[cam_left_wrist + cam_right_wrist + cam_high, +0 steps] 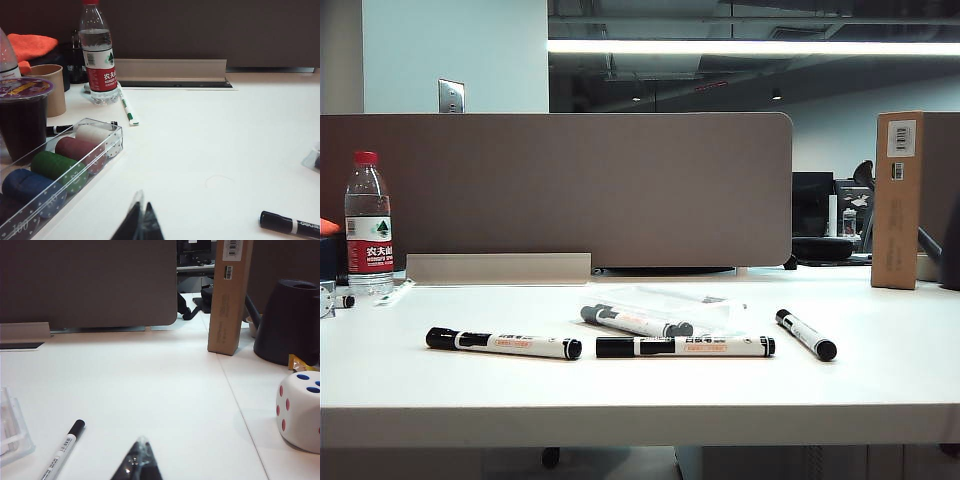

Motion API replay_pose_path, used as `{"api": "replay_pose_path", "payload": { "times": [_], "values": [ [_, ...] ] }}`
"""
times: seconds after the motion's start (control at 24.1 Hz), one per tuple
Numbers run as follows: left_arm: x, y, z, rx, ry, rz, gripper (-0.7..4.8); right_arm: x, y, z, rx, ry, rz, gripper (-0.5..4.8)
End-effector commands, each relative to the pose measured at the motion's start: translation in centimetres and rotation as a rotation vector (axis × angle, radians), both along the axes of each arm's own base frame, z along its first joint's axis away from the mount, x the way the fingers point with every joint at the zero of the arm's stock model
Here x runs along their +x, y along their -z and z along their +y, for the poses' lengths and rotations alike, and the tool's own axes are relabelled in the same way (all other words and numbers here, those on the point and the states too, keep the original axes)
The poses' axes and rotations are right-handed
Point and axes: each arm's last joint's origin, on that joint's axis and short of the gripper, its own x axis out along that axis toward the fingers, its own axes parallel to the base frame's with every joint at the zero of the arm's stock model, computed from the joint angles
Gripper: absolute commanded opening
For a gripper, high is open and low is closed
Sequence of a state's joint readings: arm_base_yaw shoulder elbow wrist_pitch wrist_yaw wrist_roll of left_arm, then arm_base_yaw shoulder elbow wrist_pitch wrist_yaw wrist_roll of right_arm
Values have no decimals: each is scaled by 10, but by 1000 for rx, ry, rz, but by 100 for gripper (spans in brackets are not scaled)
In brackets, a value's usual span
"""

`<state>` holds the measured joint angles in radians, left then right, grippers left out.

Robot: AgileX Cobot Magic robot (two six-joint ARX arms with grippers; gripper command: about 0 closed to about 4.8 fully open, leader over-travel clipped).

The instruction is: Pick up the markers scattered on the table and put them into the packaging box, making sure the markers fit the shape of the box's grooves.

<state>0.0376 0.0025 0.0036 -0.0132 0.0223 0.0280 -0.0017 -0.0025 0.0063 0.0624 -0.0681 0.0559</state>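
Several white-barrelled markers lie on the table (410, 390): one at the left (504, 344), one in the middle (685, 346), one at the right (806, 334). A grey-capped marker (636, 322) rests at the clear packaging box (670, 302) behind them; whether it sits in a groove I cannot tell. Neither arm shows in the exterior view. My left gripper (141, 212) hovers shut and empty, a marker's black end (290, 225) off to its side and the box corner (312, 159) farther on. My right gripper (141, 445) is shut and empty beside a marker (62, 450) and the box edge (12, 432).
A water bottle (367, 225) stands at the back left with a green-tipped pen (127, 105) by it. A clear tray of coloured chips (60, 170) and cups sit near the left gripper. A tall cardboard box (897, 200), a dark vessel (292, 322) and a large die (300, 407) stand at the right.
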Motion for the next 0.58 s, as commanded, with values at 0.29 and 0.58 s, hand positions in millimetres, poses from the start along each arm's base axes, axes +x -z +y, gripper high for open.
{"api": "replay_pose_path", "payload": {
  "times": [0.29,0.58],
  "values": [
    [0,-2,0,-2,-3,-11,-2,0,1,-1,-7,17,-4,-1],
    [-1,-12,-2,-384,73,-105,-4,-2,-12,-2,255,30,-123,-1]
  ]
}}
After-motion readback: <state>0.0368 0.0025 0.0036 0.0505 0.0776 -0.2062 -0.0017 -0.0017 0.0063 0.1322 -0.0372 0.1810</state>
